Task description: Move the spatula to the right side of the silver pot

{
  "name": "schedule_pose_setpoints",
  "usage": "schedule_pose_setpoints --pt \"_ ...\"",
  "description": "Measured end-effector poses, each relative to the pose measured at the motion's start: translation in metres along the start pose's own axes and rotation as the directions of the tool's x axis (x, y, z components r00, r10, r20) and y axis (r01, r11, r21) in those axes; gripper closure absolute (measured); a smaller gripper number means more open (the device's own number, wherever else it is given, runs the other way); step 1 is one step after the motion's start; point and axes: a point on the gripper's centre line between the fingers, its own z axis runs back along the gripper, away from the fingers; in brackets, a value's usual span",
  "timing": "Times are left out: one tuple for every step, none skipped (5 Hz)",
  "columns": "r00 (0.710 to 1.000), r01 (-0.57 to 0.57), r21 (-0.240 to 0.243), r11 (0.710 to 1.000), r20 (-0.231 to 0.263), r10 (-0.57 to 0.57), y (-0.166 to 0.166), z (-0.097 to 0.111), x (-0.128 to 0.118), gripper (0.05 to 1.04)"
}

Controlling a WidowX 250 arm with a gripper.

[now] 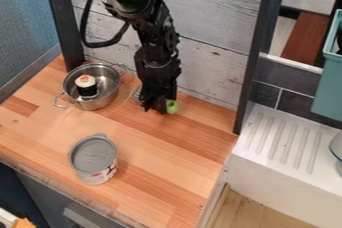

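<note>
Spatula: grey part, apparently its blade [137, 94], on the wooden counter [160, 157] between silver pot [100, 103] and gripper [155, 109]; remainder hidden. Gripper is low at the counter; whether apart, together or clamped, cannot tell. Green object [172, 106] just beside it. Pot holds a sushi piece [86, 85]. Lidded can [93, 158] stands nearer the camera.

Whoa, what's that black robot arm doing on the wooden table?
The robot's gripper is down low at the table, right by a small green thing. I can't tell if it's holding anything. A grayish bit between it and the silver pot might be the spatula it's meant to move. A sushi roll sits in the pot, and a can with a gray lid stands nearer to us.
</note>
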Motion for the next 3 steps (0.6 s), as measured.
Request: schedule_pose_setpoints --pt "1.000 -0.003 0.012 1.000 -0.003 0.003 -0.0006 -0.0048 0.0000 0.722" --pt "1.000 0.001 0.022 1.000 -0.015 -0.001 -0.0004 -0.0048 -0.0015 0.653" --pt "1.000 0.023 0.038 0.999 -0.019 -0.022 -0.0002 -0.0033 -0.0019 0.338"
